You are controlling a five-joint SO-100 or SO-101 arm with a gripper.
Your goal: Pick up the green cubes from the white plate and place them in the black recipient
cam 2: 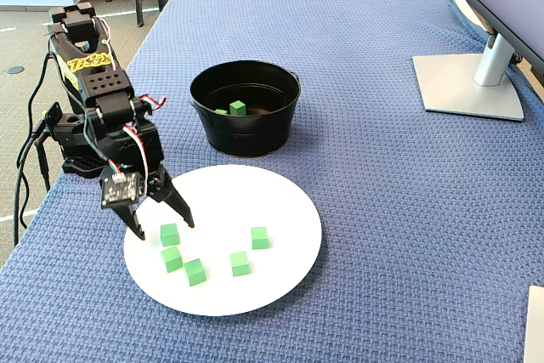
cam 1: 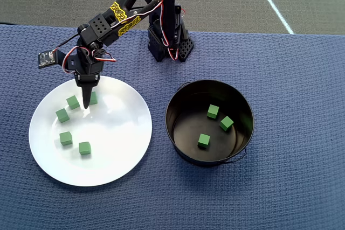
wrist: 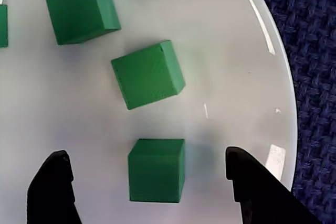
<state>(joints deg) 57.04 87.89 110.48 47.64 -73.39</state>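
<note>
Several green cubes lie on the left part of the white plate (cam 1: 118, 149), among them one (cam 1: 66, 138) near its middle. My gripper (wrist: 146, 153) is open low over the plate's edge nearest the arm. One green cube (wrist: 156, 170) sits between its black fingers (wrist: 52, 187), clear of both. In the fixed view the gripper (cam 2: 161, 227) straddles that cube (cam 2: 169, 233). Two more cubes (wrist: 148, 74) lie just beyond it. The black recipient (cam 1: 178, 133) stands right of the plate in the overhead view with three green cubes (cam 1: 204, 140) inside.
Plate and pot rest on a blue woven cloth (cam 1: 296, 187). The arm's base (cam 1: 167, 41) stands at the cloth's far edge in the overhead view. A monitor stand (cam 2: 467, 82) sits at the fixed view's upper right.
</note>
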